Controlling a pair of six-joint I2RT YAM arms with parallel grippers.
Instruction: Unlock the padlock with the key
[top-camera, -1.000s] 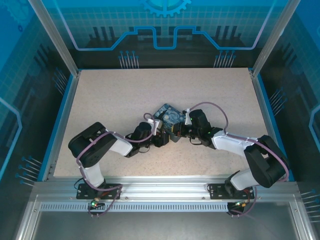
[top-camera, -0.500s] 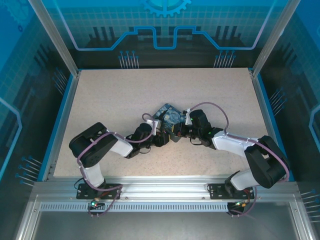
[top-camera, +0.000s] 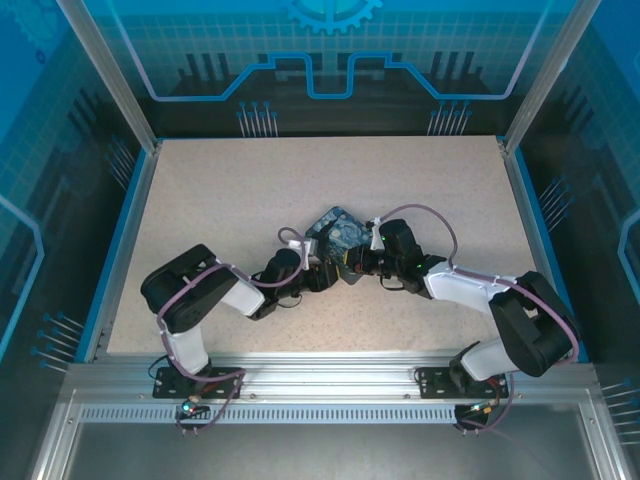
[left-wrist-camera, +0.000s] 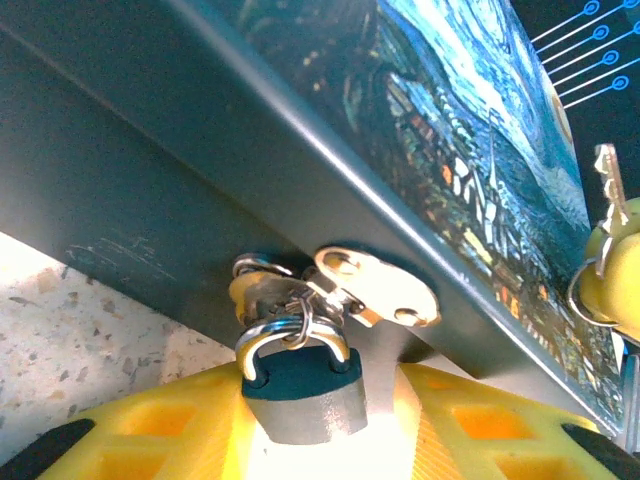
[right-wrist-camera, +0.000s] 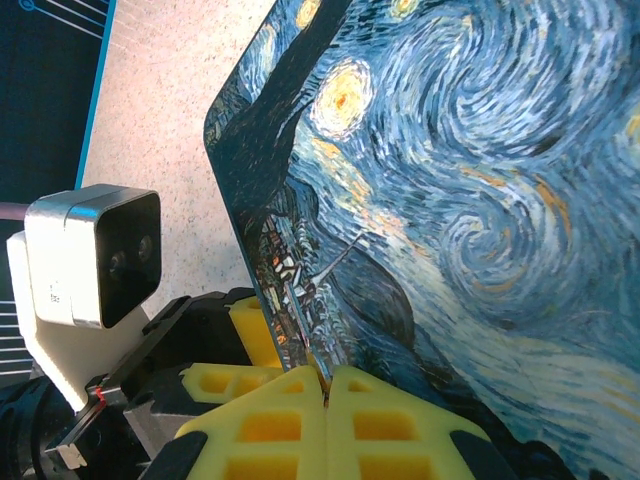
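On the speckled counter (top-camera: 230, 190), the left arm reaches inward from its base, and the left gripper (top-camera: 321, 277) lies low against the near side of a rectangular tin (top-camera: 335, 228) painted with a swirling starry night. In the left wrist view its yellow fingers (left-wrist-camera: 150, 435) stand partly spread on either side of the padlock (left-wrist-camera: 303, 392). Whether they press on its dark bluish body cannot be told. The padlock hangs body down, its thin silvery shackle (left-wrist-camera: 262, 340) passed through the brass hasp (left-wrist-camera: 375, 290) on the tin's dark side wall, and that shackle looks closed. The tin's lid edge runs slantwise above the hasp, with the painted top beyond it.

Further right, at the edge of the same view, the key (left-wrist-camera: 607, 190) stands upright, pale and silvery, a wire ring (left-wrist-camera: 580, 290) hanging at its lower end. It is pinched by the right gripper (right-wrist-camera: 326, 385), whose yellow pads are pressed together just over the tin's near edge. The key is apart from the padlock, above and to its right. The right arm comes in from the right base.
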